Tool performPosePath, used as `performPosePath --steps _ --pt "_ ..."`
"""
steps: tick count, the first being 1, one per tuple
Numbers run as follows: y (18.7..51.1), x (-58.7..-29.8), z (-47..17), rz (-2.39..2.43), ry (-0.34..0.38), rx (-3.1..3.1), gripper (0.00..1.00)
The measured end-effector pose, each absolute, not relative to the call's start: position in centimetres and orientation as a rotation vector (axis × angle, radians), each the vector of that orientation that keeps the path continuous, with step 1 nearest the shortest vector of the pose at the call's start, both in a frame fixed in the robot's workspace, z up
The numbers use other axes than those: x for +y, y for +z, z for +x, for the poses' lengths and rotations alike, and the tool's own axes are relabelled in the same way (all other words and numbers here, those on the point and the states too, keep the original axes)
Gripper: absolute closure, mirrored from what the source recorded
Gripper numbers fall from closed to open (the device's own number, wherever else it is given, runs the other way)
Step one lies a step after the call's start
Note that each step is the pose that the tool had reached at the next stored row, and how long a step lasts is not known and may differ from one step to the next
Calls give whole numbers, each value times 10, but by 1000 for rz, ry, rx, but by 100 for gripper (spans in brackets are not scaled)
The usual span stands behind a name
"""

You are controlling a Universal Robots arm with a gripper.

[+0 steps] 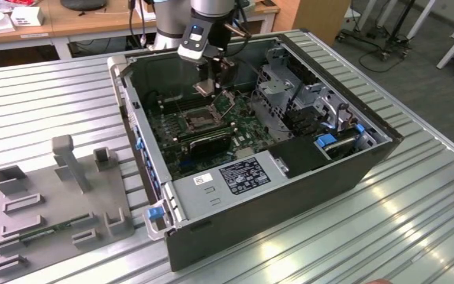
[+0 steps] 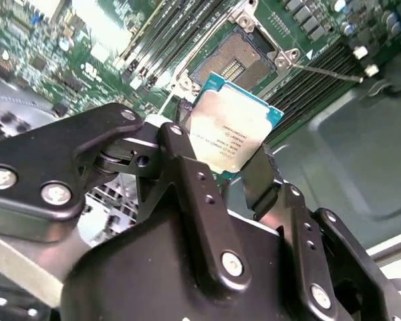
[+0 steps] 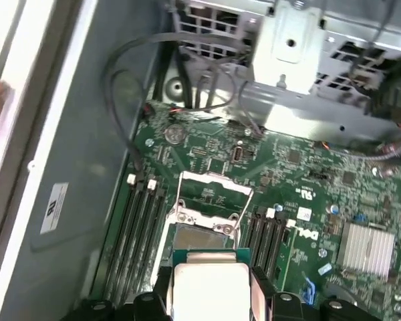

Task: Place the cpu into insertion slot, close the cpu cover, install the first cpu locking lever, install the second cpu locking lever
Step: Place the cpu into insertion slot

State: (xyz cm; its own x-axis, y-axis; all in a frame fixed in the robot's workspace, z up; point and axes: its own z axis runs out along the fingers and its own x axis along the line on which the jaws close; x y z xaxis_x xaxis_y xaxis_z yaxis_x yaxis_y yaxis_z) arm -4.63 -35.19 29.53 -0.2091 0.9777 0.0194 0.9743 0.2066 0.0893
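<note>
The gripper (image 2: 222,159) pinches the cpu (image 2: 234,127) by two opposite edges, its fingers (image 2: 182,144) closed narrowly on the rims so that the metal top and the contact side stay untouched. The cpu hangs in the air, tilted in the second wrist view, just above and short of the socket (image 2: 237,57), not yet touching it. The socket lies bare and open to take the cpu. That is because the cover (image 3: 217,180) stands swung up on its hinge at the socket's far side, and a thin wire locking lever (image 2: 327,72) juts out to one side, released. Long black memory slots (image 3: 142,227) flank the socket on the green circuit board (image 3: 287,167). In the exterior view the arm reaches down into the computer case (image 1: 290,195), which lies on its side on the ribbed metal table (image 1: 416,225), so the board faces upward for a straight drop.
</note>
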Motion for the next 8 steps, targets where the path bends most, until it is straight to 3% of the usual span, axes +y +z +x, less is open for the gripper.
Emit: performPosePath --steps 8 --pt "294 -352 -46 2116 121 2255 46"
